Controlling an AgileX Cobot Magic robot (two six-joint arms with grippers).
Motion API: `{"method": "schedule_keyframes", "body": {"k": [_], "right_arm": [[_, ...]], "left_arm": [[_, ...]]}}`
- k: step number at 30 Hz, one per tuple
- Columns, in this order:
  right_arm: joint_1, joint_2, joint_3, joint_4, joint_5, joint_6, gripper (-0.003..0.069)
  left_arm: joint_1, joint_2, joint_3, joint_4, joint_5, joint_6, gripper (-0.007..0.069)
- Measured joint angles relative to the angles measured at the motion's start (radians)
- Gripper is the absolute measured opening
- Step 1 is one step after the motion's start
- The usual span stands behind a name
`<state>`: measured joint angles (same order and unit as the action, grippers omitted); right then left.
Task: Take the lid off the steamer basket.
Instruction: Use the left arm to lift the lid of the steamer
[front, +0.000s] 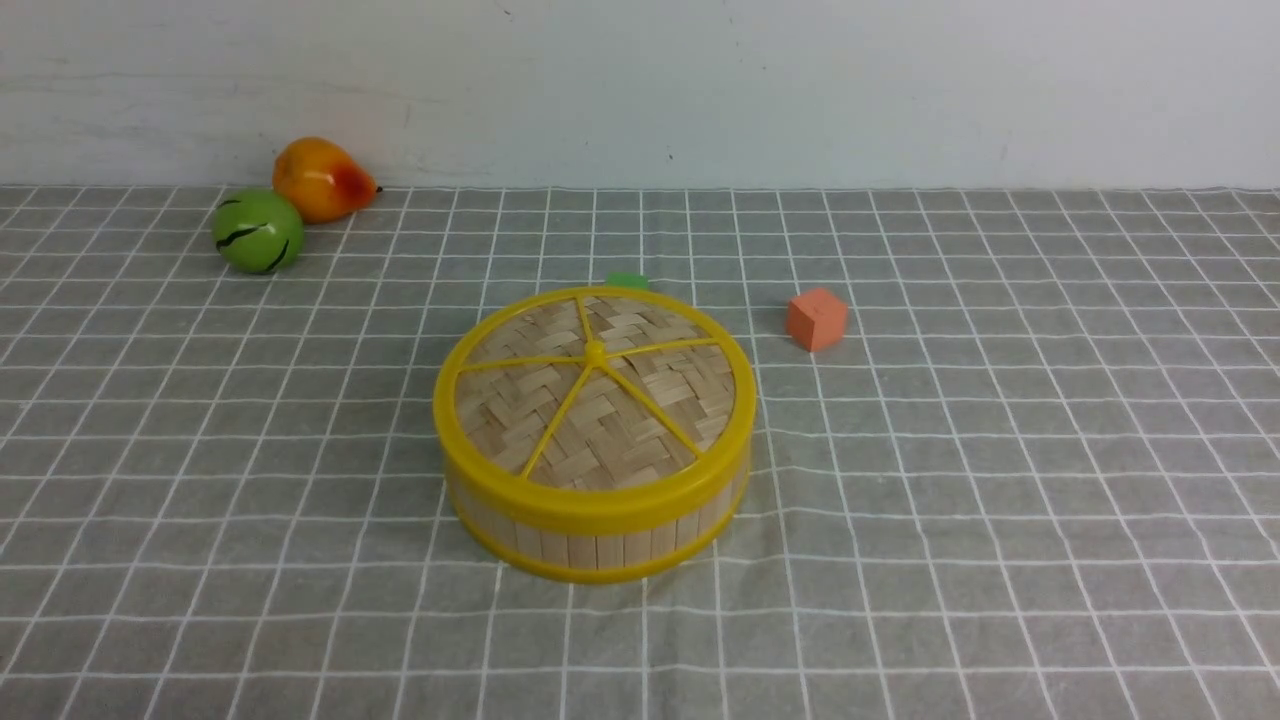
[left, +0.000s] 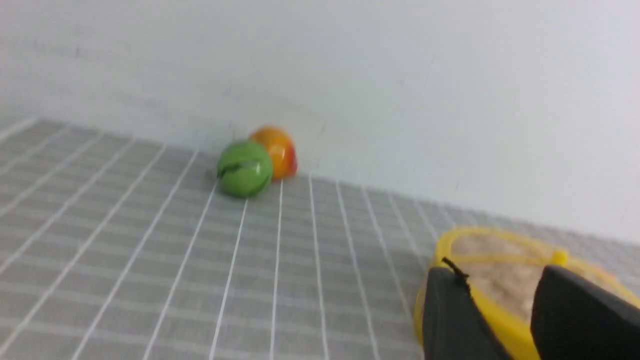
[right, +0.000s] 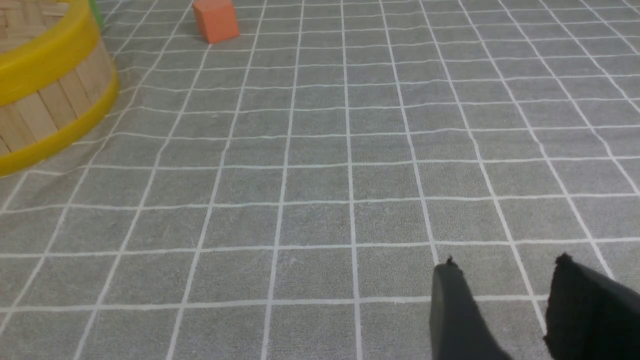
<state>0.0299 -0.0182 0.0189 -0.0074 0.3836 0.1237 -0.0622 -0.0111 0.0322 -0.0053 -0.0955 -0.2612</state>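
Note:
The steamer basket (front: 600, 545) stands in the middle of the grey checked cloth, with pale slat walls and yellow rims. The lid (front: 590, 400) rests flat on top of it, woven tan with yellow spokes and a small centre knob. Neither arm shows in the front view. In the left wrist view my left gripper (left: 497, 272) is open, and the lid (left: 505, 292) shows beyond its dark fingers, apart from them. My right gripper (right: 506, 261) is open over bare cloth, with the basket (right: 45, 110) far off to one side.
A green ball (front: 257, 230) and an orange-yellow pear-shaped fruit (front: 320, 178) lie at the back left by the wall. An orange cube (front: 817, 318) sits to the right of the basket. A small green thing (front: 627, 281) peeks out behind the basket.

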Motion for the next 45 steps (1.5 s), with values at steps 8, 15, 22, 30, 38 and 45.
{"method": "schedule_keyframes", "body": {"k": [8, 15, 22, 30, 38, 45], "right_arm": [[0.000, 0.000, 0.000, 0.000, 0.000, 0.000, 0.0242], [0.000, 0.000, 0.000, 0.000, 0.000, 0.000, 0.0242], [0.000, 0.000, 0.000, 0.000, 0.000, 0.000, 0.0242], [0.000, 0.000, 0.000, 0.000, 0.000, 0.000, 0.0242], [0.000, 0.000, 0.000, 0.000, 0.000, 0.000, 0.0242], [0.000, 0.000, 0.000, 0.000, 0.000, 0.000, 0.0242]], "left_arm": [[0.000, 0.000, 0.000, -0.001, -0.249, -0.009, 0.0238], [0.000, 0.000, 0.000, -0.001, -0.387, -0.220, 0.0238], [0.000, 0.006, -0.034, -0.086, -0.363, -0.233, 0.0216], [0.001, 0.257, -0.369, -0.105, -0.162, 0.013, -0.0013], [0.001, 0.577, -0.568, -0.105, 0.053, -0.025, -0.0013], [0.001, 0.918, -0.877, -0.152, 0.549, -0.008, -0.0013]]}}
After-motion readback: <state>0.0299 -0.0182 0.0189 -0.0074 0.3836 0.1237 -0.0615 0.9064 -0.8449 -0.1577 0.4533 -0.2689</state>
